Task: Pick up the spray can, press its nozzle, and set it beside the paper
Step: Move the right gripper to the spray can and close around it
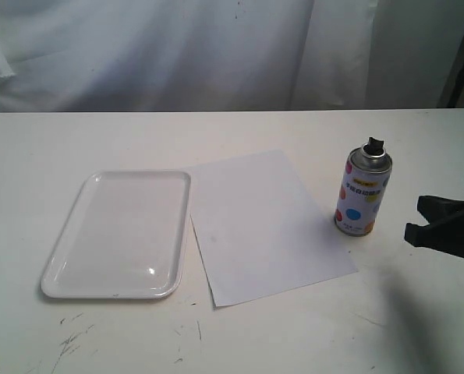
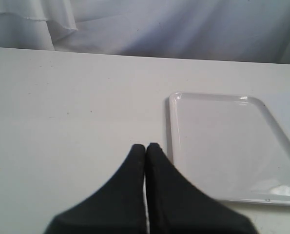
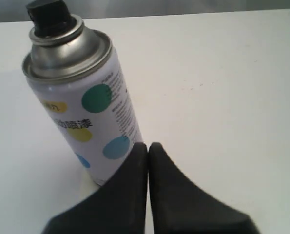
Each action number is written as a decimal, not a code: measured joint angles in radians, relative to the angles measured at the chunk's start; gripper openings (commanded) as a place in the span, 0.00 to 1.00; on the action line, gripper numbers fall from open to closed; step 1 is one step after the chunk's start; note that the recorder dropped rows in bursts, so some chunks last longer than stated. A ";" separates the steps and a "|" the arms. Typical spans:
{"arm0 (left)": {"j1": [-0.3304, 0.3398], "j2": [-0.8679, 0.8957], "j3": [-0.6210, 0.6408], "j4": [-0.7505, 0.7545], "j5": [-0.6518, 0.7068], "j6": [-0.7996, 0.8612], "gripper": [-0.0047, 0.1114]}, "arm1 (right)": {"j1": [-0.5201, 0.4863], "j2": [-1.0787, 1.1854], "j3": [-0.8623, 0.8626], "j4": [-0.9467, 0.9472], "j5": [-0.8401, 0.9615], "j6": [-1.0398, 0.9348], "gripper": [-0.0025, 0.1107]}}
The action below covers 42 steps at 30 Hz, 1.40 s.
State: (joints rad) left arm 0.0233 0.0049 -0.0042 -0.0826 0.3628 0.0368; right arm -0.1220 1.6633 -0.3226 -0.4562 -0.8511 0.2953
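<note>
Resting on one table (image 1: 294, 343): one spray can (image 1: 362, 195), one paper (image 1: 263, 226), one tray (image 1: 122, 234).

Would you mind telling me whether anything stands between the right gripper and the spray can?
Nothing visible does. Only bare table lies between the right gripper and the spray can, which stands upright just beside the paper. Its jaws are shut, though, so they would likely have to open first.

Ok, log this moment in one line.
spray can: upright beside paper; right claw: shut, empty, nearby; left claw: shut, beside tray
</note>
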 measured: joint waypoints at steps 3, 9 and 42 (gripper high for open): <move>0.000 0.000 0.000 0.000 0.000 0.000 0.04 | 0.000 0.000 0.000 -0.016 -0.002 0.064 0.02; 0.000 0.000 0.000 0.000 0.000 0.000 0.04 | 0.011 0.001 -0.002 -0.056 -0.004 0.096 0.23; 0.000 0.000 0.000 0.000 0.000 0.000 0.04 | 0.113 0.225 -0.226 -0.102 -0.056 -0.026 0.77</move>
State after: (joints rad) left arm 0.0233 0.0049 -0.0042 -0.0826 0.3628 0.0368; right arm -0.0090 1.8880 -0.5487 -0.5586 -0.9066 0.2691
